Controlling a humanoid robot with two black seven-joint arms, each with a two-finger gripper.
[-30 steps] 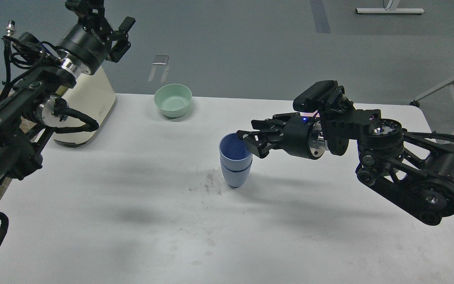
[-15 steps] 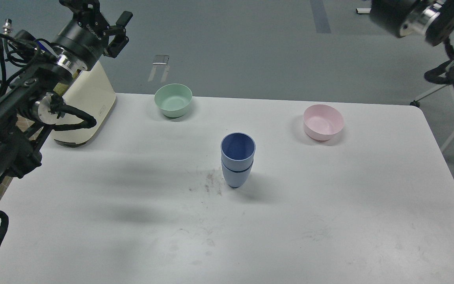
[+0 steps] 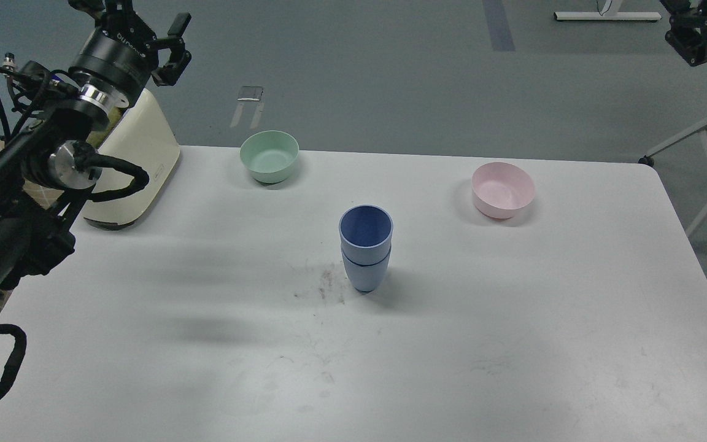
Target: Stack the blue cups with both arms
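White surface holds my nested blue cups upright (centre); left pincer hangs far-left, apart; right pincer raised at top-right corner.

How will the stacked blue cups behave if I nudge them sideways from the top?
The stacked blue cups stand tall on a narrow rounded base, so a high push would probably tip them. The upper cup sits only partly nested and may lift or rock loose. They look matte and rigid, likely light.
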